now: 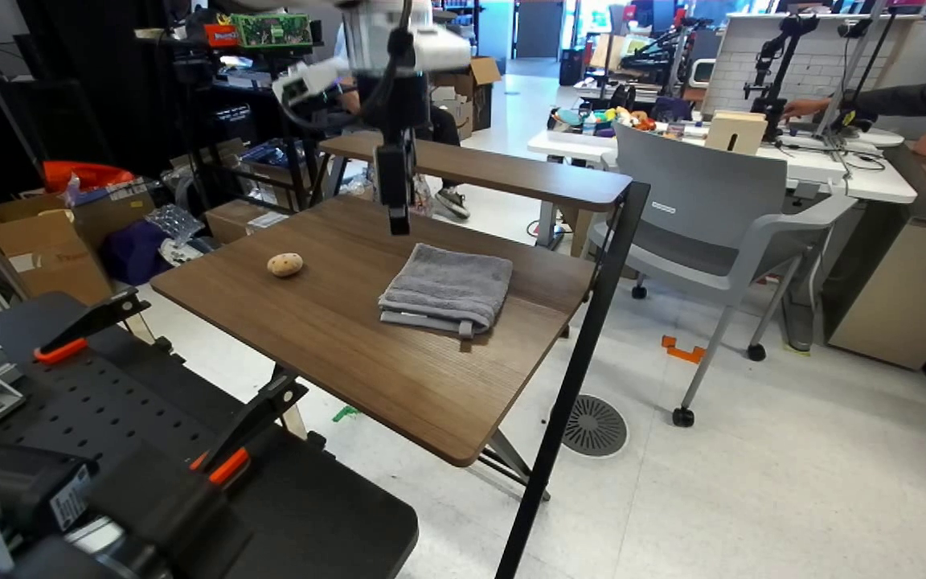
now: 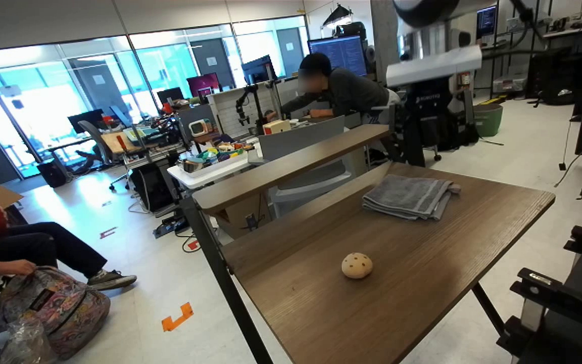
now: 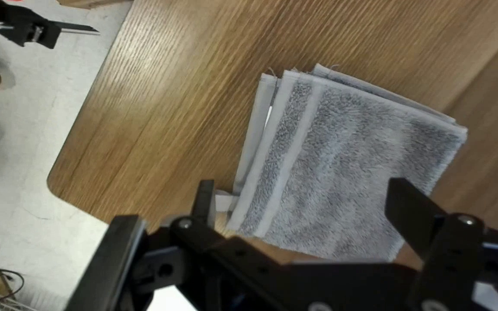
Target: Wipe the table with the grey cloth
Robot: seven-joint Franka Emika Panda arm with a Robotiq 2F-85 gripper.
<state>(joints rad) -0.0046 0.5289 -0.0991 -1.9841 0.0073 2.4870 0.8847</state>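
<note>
A black two-fingered gripper (image 3: 301, 190), spread wide and empty, hangs above a rectangular brown wood-grain table (image 3: 167, 108) bearing a squarish folded grey terry cloth (image 3: 339, 160), soft-looking, probably light, best pinched through every layer at its six-o'clock edge in the wrist view.

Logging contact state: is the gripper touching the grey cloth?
Apart. In an exterior view, a strip of table shows between the lower end of the gripper and the grey cloth.

Looks slantwise down across the table (image 1: 338, 314) from different sides in both exterior views; in wrist view, steeply, closer.
</note>
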